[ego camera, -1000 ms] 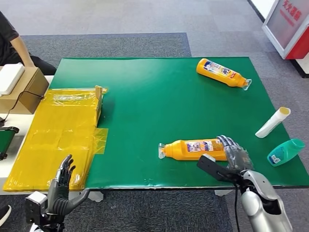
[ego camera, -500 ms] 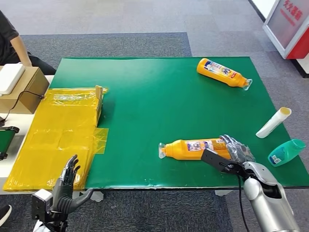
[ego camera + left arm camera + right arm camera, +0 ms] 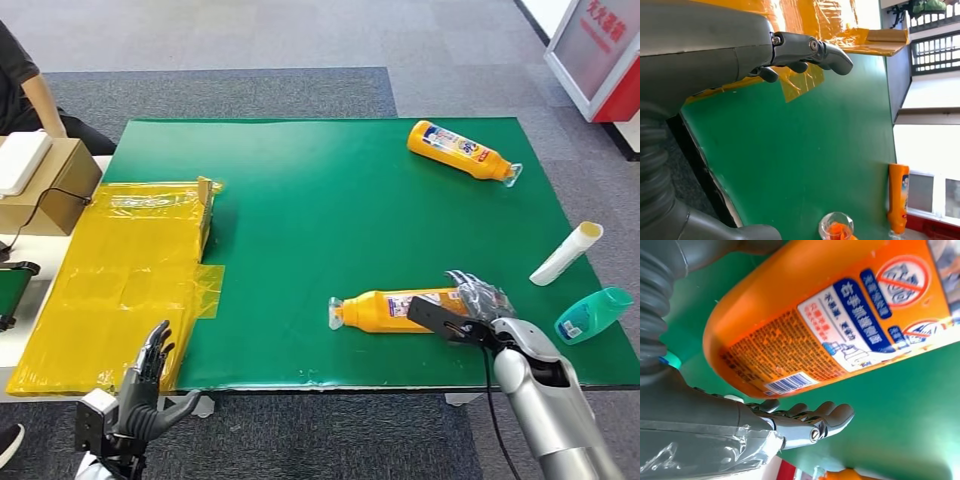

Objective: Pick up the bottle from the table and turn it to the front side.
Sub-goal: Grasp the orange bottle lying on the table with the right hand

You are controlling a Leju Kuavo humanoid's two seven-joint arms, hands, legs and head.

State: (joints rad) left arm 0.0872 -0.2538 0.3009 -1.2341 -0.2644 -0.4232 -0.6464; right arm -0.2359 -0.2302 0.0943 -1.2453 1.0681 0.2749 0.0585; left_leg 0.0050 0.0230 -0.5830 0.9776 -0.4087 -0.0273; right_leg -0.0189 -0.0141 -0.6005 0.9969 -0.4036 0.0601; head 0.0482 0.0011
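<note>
Bottle [image 3: 392,309] lies lengthwise across the lower centre of the green worktop [image 3: 317,230], cap pointing frame-left, its base at the unclenched, empty right hand [image 3: 477,303]; the left hand [image 3: 147,375] hangs empty, lower left.

Orange bottle [image 3: 396,309], green table [image 3: 317,220]

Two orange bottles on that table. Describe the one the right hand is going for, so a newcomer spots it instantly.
Start at the green table and look along its near edge, right of the middle. The orange bottle lies there on its side, cap toward the yellow sheet, with the right hand at its base. Its twin lies by the far edge, with no hand near it.
</note>
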